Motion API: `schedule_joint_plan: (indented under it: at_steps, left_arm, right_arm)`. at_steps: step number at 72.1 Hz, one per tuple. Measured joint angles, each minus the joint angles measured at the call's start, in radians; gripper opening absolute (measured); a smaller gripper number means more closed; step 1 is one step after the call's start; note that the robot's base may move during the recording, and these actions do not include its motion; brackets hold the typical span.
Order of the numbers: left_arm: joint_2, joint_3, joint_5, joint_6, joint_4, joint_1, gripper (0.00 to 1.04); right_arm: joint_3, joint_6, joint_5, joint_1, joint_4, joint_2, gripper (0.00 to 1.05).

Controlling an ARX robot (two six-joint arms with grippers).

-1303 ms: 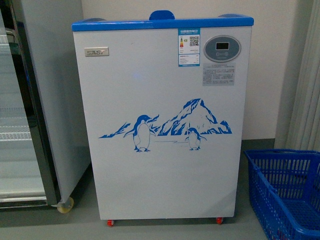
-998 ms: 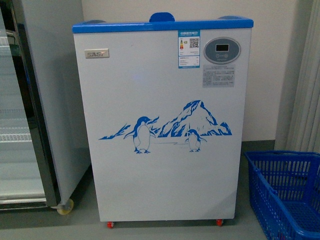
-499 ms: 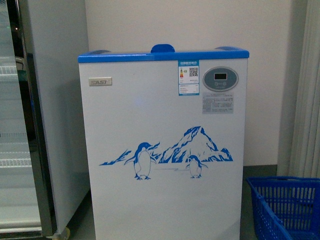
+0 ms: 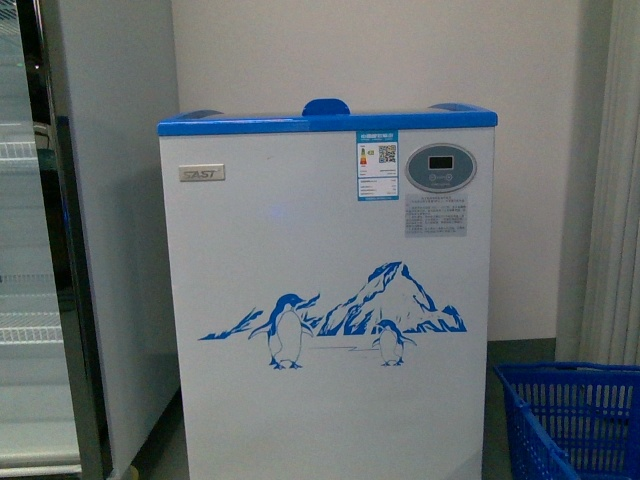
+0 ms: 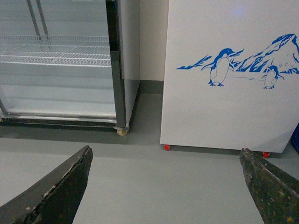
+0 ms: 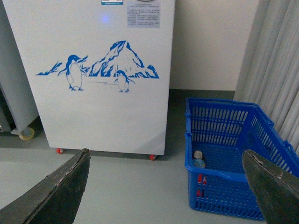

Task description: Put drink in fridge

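1. left gripper (image 5: 164, 155) and right gripper (image 6: 166, 156): both spread wide, holding nothing.
2. drink (image 6: 199, 159): apparently down inside the blue basket (image 6: 224, 200) on the floor, small and hard to make out; not yet picked up.
3. fridge (image 4: 330, 300): just beside the basket, top seen edge-on only; lid open or shut, cannot tell.
4. judged barely started: reaching, grasping, lifting and placing inside all left to do.

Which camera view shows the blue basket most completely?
The right wrist view: nearly the whole blue basket stands beside the fridge, its inside visible. The front view shows only part of it, cut off at the picture's corner; the left wrist view at most a blue sliver.
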Motion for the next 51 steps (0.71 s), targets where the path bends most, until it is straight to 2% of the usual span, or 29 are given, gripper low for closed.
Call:
schedule_joint_plan:
  at_steps: [51]
  left_arm:
    - [0.0,0.0,0.0,0.0,0.0,0.0,0.97]
  right_arm:
    - [0.0,0.0,0.0,0.0,0.0,0.0,0.98]
